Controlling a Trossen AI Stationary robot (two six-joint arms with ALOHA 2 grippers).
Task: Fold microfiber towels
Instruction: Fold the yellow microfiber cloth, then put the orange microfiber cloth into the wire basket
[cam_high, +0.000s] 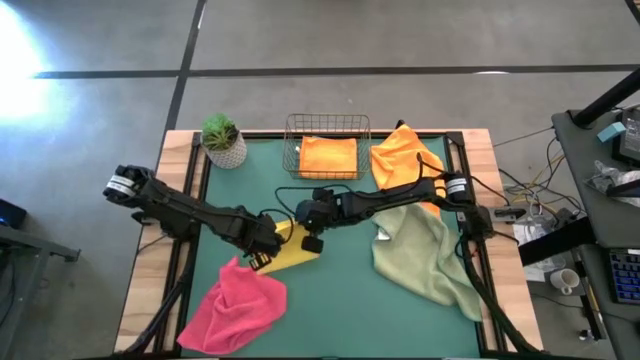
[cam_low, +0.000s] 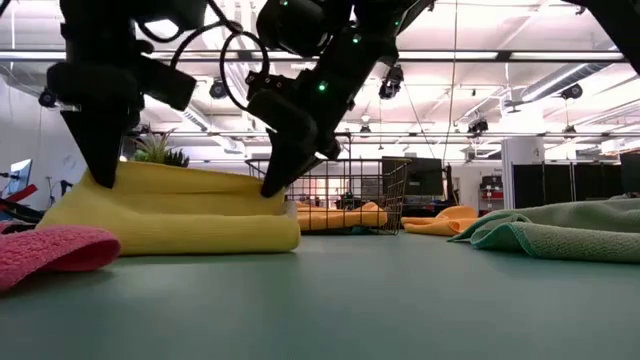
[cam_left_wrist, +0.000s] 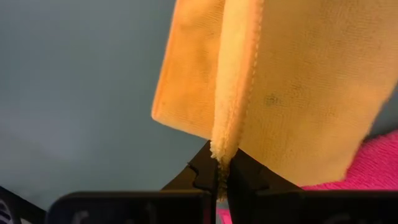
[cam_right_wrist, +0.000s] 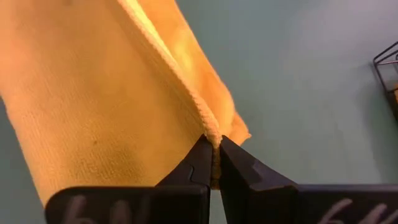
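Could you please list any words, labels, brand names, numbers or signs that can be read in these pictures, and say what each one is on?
There are none that can be read.
The yellow towel that the left gripper and right gripper pinch bears no label.
The wire mesh basket and plant pot show no lettering.

No readable text, no labels, no brand names, no numbers, no signs anywhere in my views

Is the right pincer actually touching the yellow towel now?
Touching. The right wrist view shows the right pincer shut on the hemmed edge of the soft yellow microfiber towel, the fabric pinched between its fingertips.
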